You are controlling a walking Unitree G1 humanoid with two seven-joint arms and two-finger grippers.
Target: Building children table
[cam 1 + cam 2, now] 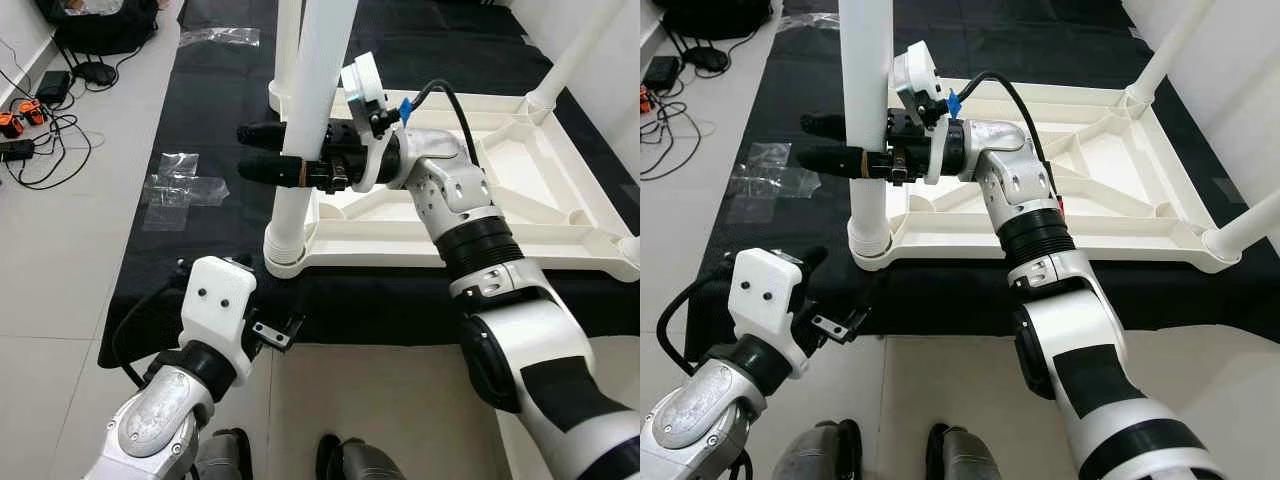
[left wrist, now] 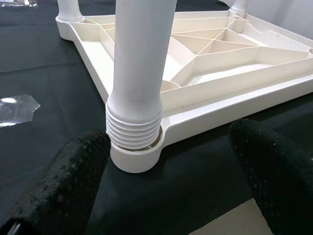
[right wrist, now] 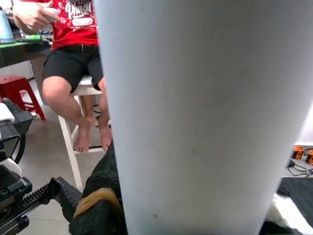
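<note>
Lowest in the eye views, the left gripper (image 1: 285,332) waits open before the table top (image 1: 560,190), while the right gripper (image 1: 262,150) clamps the upright leg (image 1: 300,150) to steady it in its corner socket (image 2: 134,157), shown threaded in the left wrist view.

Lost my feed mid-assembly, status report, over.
Right gripper shut on table leg, seated in upturned tabletop corner. Left gripper open, low beside socket. Nothing blocking.

Clear plastic wrap (image 1: 180,190) lies crumpled on the black cloth. Cables (image 1: 45,125) tangle nearby. A person (image 3: 73,44) sits on a white stool (image 3: 80,122).
</note>
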